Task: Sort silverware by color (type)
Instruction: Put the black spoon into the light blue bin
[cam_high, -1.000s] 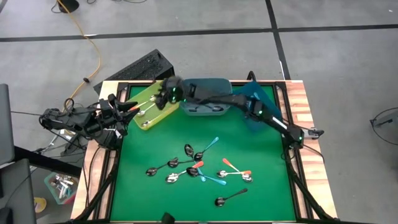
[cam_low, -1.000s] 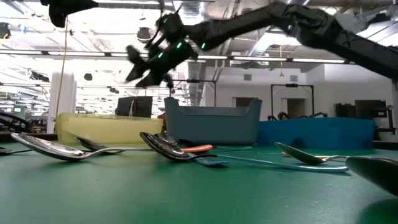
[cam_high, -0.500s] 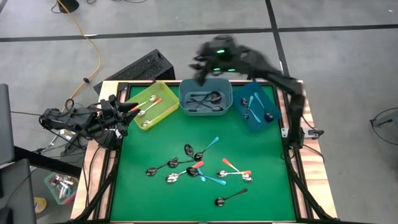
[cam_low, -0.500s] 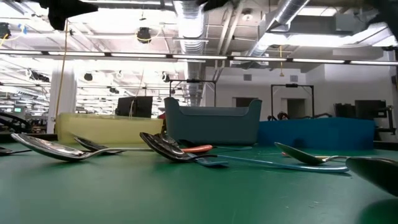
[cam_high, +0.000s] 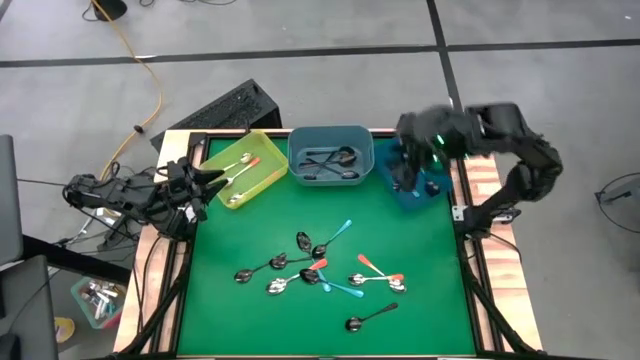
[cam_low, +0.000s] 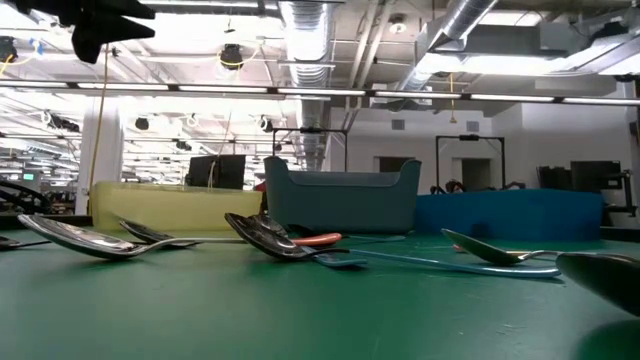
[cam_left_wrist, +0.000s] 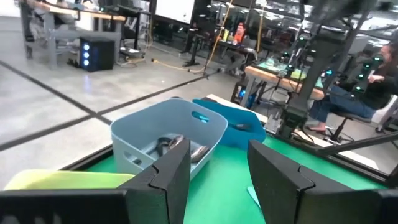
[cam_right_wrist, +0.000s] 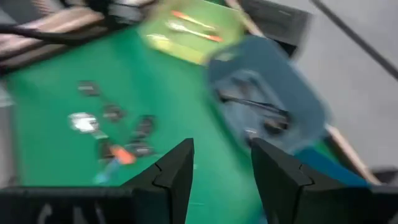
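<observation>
Several spoons (cam_high: 320, 265) lie loose near the middle of the green mat, with orange, teal and dark handles; the low view shows them (cam_low: 275, 240) lying flat. Orange-handled spoons (cam_high: 240, 168) lie in the yellow-green bin (cam_high: 262, 180), dark ones (cam_high: 330, 158) in the grey-blue bin (cam_high: 298, 165), and a few in the blue bin (cam_high: 432, 195). My right gripper (cam_high: 408, 158) hangs blurred, high above the blue bin; it is open and empty in its wrist view (cam_right_wrist: 221, 149). My left gripper (cam_high: 208, 180) waits open and empty (cam_left_wrist: 217, 152) at the table's left edge, beside the yellow-green bin.
The three bins stand in a row along the far edge. A black frame and wooden rails border the mat (cam_high: 420, 300). A black box-like block lies beyond the far left corner. The near half of the mat holds one lone dark spoon (cam_high: 368, 318).
My right gripper has risen from over the yellow-green bin and swung fast along the far edge toward the table's right, passing over the grey-blue bin, and is now high above the blue bin. The spoons on the mat have not moved.
</observation>
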